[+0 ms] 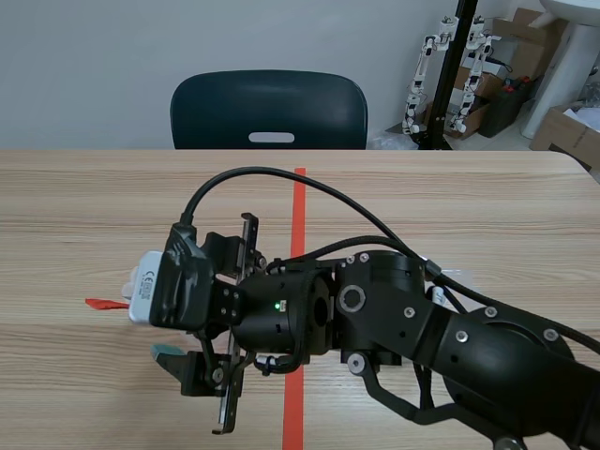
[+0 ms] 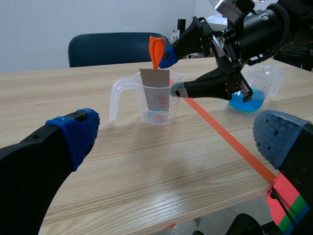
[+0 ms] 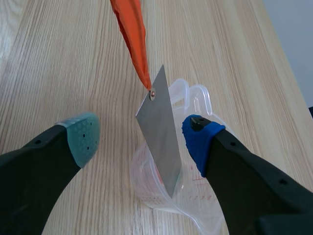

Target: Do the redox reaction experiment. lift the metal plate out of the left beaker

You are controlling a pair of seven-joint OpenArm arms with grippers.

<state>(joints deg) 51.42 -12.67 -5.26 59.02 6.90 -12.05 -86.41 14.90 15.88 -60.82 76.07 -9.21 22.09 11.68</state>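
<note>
The light wooden desk (image 1: 469, 206) carries everything. The black right arm (image 1: 450, 342) lies across the orange-red line, over the desk's left half. The right jaws stand apart, with green pad (image 3: 83, 134) and blue pad (image 3: 198, 139) either side of the plate. The left jaws are also wide apart, low over the near desk edge and well short of the beakers. A dark blue plastic chair (image 1: 269, 111) stands across the desk. The clear plastic handled beaker (image 3: 146, 181) holds the thin grey metal plate (image 3: 159, 132), which is tilted with its lower end inside and its top above the rim. A second clear beaker (image 2: 254, 95), holding blue liquid, stands past the line. An orange ribbon tag (image 3: 132, 34) rises from the plate's top hole.
</note>
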